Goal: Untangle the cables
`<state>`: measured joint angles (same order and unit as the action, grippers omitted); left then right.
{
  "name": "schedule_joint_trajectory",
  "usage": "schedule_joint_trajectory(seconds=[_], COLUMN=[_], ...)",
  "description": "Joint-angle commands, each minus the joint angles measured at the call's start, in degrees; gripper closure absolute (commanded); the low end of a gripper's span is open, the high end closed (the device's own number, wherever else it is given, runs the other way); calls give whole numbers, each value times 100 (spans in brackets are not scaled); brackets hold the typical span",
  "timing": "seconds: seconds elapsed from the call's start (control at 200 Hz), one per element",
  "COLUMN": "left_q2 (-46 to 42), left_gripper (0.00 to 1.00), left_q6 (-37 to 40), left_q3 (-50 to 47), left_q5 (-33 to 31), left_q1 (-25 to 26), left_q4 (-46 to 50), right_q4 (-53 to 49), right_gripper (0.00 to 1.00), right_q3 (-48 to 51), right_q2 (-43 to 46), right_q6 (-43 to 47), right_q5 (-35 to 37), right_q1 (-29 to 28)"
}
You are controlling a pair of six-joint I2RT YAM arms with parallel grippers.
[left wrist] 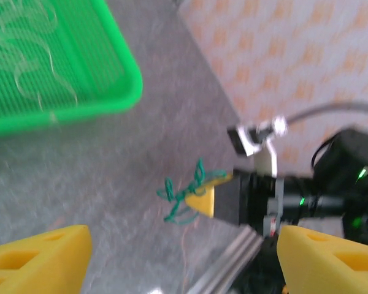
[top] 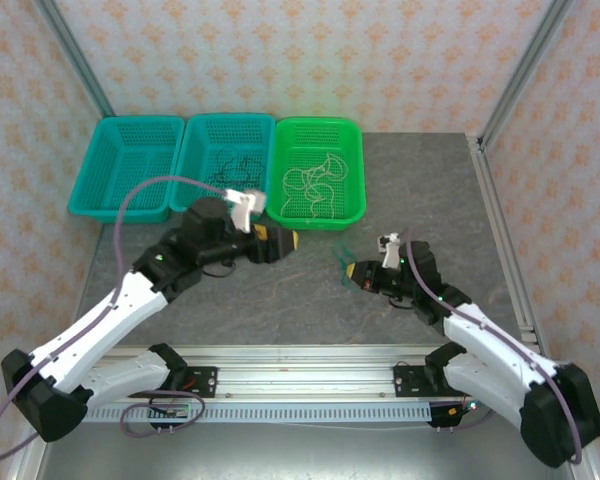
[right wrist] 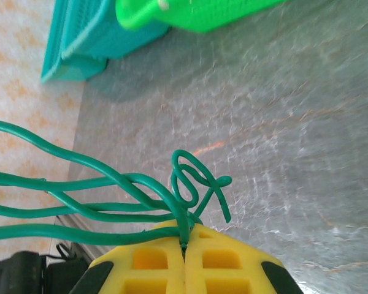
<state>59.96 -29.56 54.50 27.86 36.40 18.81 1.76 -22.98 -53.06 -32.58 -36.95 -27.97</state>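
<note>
My right claw [right wrist: 185, 244] is pinching the tangled green cable [right wrist: 141, 184] just above the table [top: 310, 300], near the green basket [top: 356, 212]. My left claw [left wrist: 183, 260] is gaping empty. The cable is looking light, springy and slippery, so I'm favouring a hold beside the knot.

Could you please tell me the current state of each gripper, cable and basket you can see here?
left gripper, open, holding nothing.
right gripper, shut on the green cable.
green cable, tangled in loops, pinched at one spot.
whitish cables, lying loose in the green basket.
dark cable, lying in the middle teal basket.
</note>
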Motion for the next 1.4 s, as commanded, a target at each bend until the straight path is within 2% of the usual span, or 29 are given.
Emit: schedule_joint_trajectory(seconds=[0.0,0.085,0.195,0.26,0.29,0.38,0.485,0.616,0.711,0.876,1.046,1.156,1.301,1.396], left_q2=[296,756,1074,1270,1350,1494,1575,1423,1154,364,-349,-481,-542,-620], left_gripper=[21,22,22,26,34,69,100,100,100,100,100,100,100,100], left_q6=[-154,-621,-1057,-1126,-1137,-1250,-1349,-1461,-1612,-1740,-1607,-1459,-1362,-1254], left_q3=[-281,-421,-737,-720,-696,-774,-829,-849,-889,-1525,-2062,-2125,-2129,-2134], left_q5=[-497,-799,-933,-1310,-1441,-1657,-1780,-2350,-2913,-2979,-2707,-2794,-2987,-2994], left_q1=[417,528,562,561,563,561,565,552,403,-168,-608,-658,-742,-905], left_q4=[-432,-558,-1427,-1336,-1278,-1374,-1411,-954,-256,161,378,629,934,1110], right_q4=[539,584,606,670,705,789,829,681,121,-892,-1313,-1964,-2811,-3051], right_gripper=[100,100,100,100,100,100,100,100,100,100,100,100,100,100], right_q3=[-286,-507,-709,-751,-765,-778,-765,-669,-519,-65,238,40,-277,-379], right_q2=[-629,-1047,-1380,-1445,-1452,-1582,-1542,-1428,-1075,-336,285,366,442,616], right_q6=[71,154,275,270,246,170,112,153,66,-297,-533,-486,-642,-467], right_q5=[-193,-235,-234,-200,-176,-164,-152,203,1312,3079,3274,3777,4284,4238], right_q1=[-319,-571,-850,-944,-969,-1011,-1010,-1010,-1009,-735,-68,241,958,1474])
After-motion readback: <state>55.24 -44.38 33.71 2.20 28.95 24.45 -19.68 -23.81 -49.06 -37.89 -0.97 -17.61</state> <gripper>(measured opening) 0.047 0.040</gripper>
